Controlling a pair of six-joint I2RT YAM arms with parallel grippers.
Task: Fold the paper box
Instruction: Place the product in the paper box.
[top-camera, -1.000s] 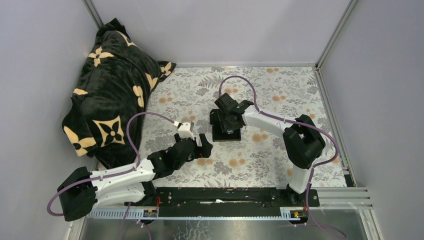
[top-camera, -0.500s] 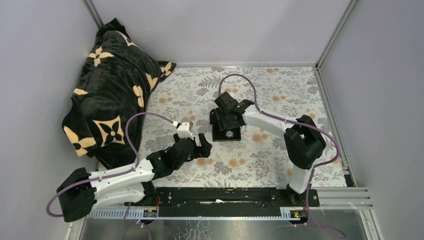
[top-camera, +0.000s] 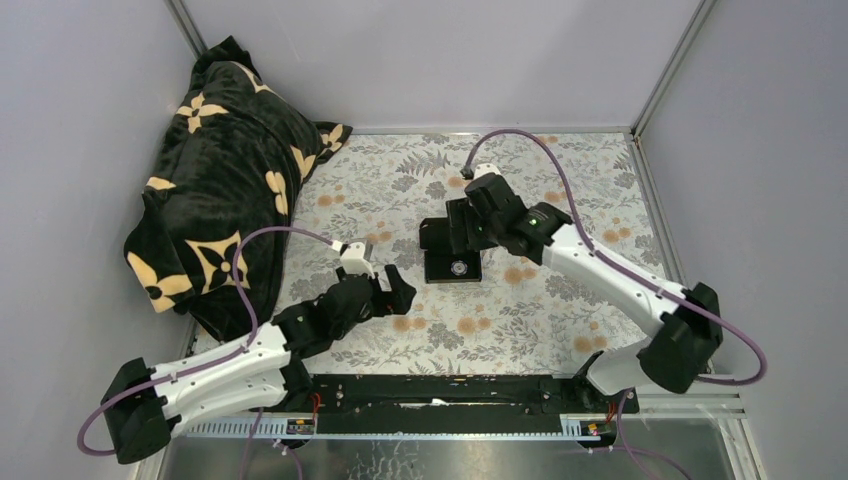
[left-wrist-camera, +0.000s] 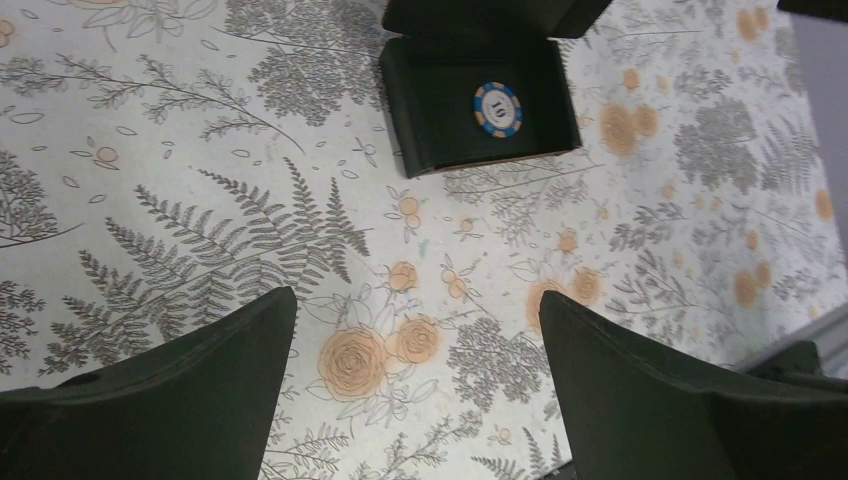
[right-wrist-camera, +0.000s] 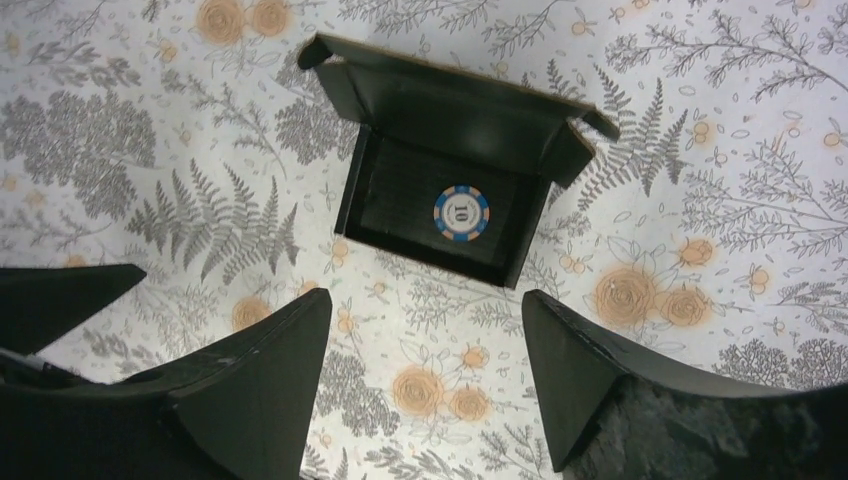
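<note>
The right gripper (right-wrist-camera: 425, 300), jaws apart and empty, hangs above the matte black paper box (right-wrist-camera: 400, 190) at the frame's centre, its lid flap (right-wrist-camera: 450, 100) raised, probably to fold it shut; the left gripper (left-wrist-camera: 415, 300) is spread wide too.

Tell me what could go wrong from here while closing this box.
1. Neither the left gripper nor the right gripper, both open, holds the box; pushing the lid down may just slide the light card away.
2. The lid's end tabs splay outward and could crumple outside the walls.
3. A jolt might knock the chip out.
</note>
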